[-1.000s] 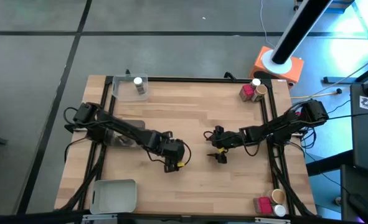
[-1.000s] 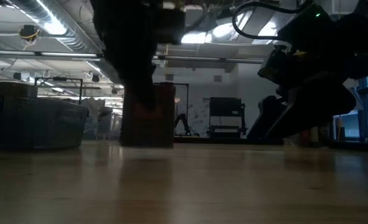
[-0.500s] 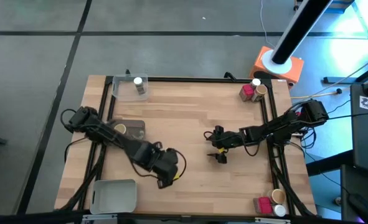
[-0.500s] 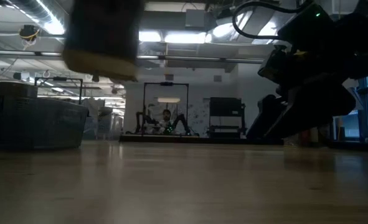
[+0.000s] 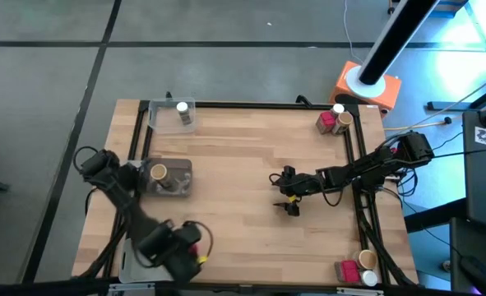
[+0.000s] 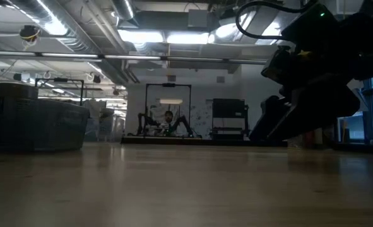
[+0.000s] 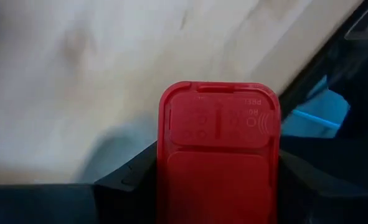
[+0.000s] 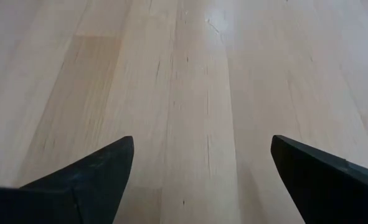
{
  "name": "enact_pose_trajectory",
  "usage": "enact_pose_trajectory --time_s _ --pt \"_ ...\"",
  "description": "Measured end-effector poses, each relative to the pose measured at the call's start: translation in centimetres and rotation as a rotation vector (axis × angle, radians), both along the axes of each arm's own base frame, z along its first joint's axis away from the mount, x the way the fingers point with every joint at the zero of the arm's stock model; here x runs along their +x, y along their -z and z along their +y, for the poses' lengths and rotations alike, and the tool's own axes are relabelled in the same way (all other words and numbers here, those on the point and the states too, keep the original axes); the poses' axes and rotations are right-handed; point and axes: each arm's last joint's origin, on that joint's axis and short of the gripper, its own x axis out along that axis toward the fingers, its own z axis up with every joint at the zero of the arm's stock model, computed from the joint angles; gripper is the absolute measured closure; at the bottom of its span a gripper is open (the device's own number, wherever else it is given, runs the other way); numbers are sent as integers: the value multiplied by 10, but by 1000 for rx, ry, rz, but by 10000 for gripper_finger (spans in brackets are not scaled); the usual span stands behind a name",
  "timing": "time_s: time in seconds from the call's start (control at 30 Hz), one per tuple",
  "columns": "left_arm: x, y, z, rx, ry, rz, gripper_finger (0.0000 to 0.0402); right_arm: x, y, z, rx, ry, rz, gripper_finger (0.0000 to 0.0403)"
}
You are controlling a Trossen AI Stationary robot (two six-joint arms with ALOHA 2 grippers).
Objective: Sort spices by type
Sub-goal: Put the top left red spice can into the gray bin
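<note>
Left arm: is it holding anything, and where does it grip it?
Yes. The left tool holds a red spice box, clamped by its two sides, lid end sticking out. The right tool is open, holding nothing.

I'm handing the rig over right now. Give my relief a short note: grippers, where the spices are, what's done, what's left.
Left gripper: shut on a red spice box, at the near-left tray.
Right gripper: open, empty, mid-table.
Done: white-lid jar in the far-left tray; tan-lid jar in the middle-left tray.
Left: place the held box; sort the clusters at the far-right corner and near-right corner.
</note>
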Motion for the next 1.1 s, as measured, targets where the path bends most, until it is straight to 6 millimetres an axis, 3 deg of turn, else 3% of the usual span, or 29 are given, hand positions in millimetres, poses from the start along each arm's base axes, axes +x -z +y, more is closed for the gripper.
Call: enact_pose_trajectory --time_s 0.3,0.57,1.1 --pt "-66 -1 -39 -38 -266 84 203 2 -2 0 7 1 -32 24" --pt "-107 -5 -44 24 -411 100 203 2 -3 0 7 5 -37 24" --pt "-126 49 -39 177 -381 186 195 3 -3 0 11 11 -42 24"
